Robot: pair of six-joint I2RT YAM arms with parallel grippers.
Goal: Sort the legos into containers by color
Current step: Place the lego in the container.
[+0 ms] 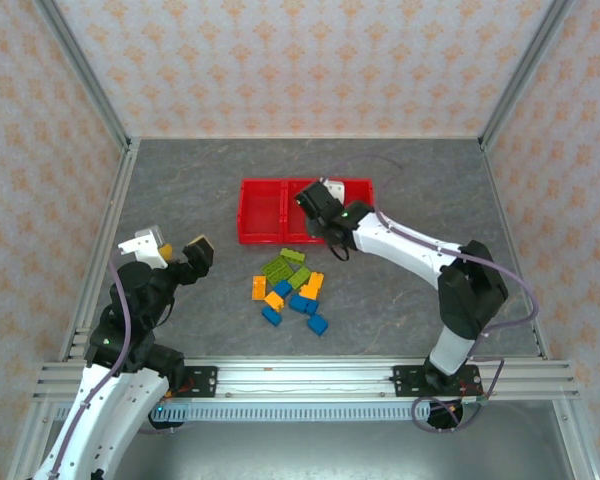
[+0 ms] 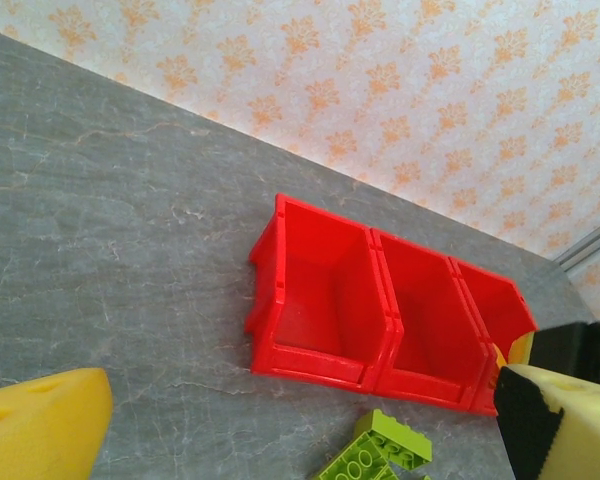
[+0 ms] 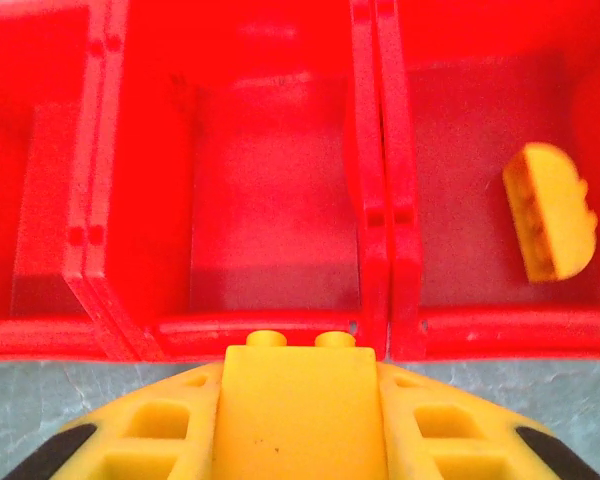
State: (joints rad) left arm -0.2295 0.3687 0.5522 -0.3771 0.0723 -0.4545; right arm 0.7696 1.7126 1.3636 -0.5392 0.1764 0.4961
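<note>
Legos (image 1: 290, 288) lie in 1 loose pile on the table (image 1: 180, 190), just on the near side of the containers (image 1: 262, 210). Top view count is roughly 5 blue, 4 orange and 3 green; the pieces touch and overlap, so the count is not firm. Containers: 3 red bins joined in 1 row.

Right gripper (image 1: 327, 222) hangs over the row's near wall, pinching 1 orange brick (image 3: 298, 400) between its 2 fingers (image 3: 145, 425), with 2 studs showing at the brick's front edge. 1 more orange piece (image 3: 550, 212) lies tilted on the floor of the right-hand bin in the right wrist view.

Left gripper (image 1: 198, 252) hovers left of the pile, apart from it, pads (image 2: 40, 420) spread wide. 2 green bricks (image 2: 392, 440) sit just before the bins in the left wrist view.
</note>
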